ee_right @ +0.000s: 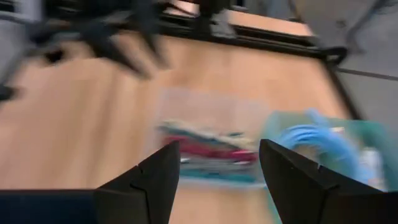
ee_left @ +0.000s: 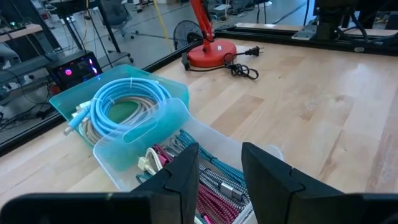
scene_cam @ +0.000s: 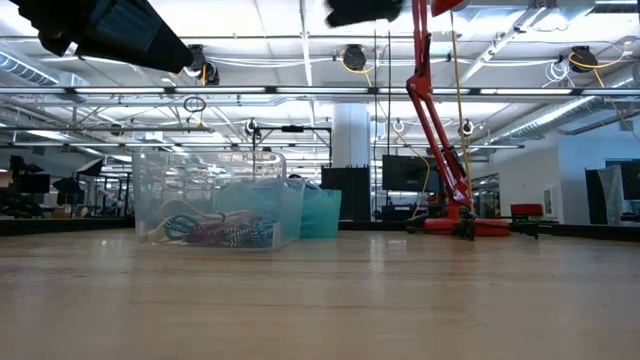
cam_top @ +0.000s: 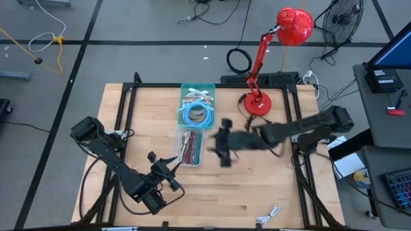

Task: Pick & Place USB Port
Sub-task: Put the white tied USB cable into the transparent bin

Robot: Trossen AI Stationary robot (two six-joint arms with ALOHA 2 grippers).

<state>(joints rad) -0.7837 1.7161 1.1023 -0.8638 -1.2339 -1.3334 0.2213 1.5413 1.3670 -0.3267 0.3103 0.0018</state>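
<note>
A clear bin point(cam_top: 190, 146) of red, white and patterned cables rests on the table's middle. A teal bin point(cam_top: 197, 104) behind it holds a coiled blue cable point(ee_left: 124, 102). I cannot single out the USB port among these cables. My left gripper point(cam_top: 168, 172) hovers open near the front left, pointing at the clear bin point(ee_left: 224, 155), with nothing between its fingers point(ee_left: 186, 177). My right gripper point(cam_top: 219, 145), blurred, hangs open just right of the clear bin and above the table. In its own wrist view the right gripper point(ee_right: 217, 168) is empty, with both bins beyond it.
A red desk lamp point(cam_top: 258, 102) stands at the back right, its plug and cord point(ee_left: 244, 70) on the wood. A small white cable point(cam_top: 270, 215) lies near the front right edge. A black frame point(cam_top: 128, 86) borders the table. Bare wood lies at the front middle.
</note>
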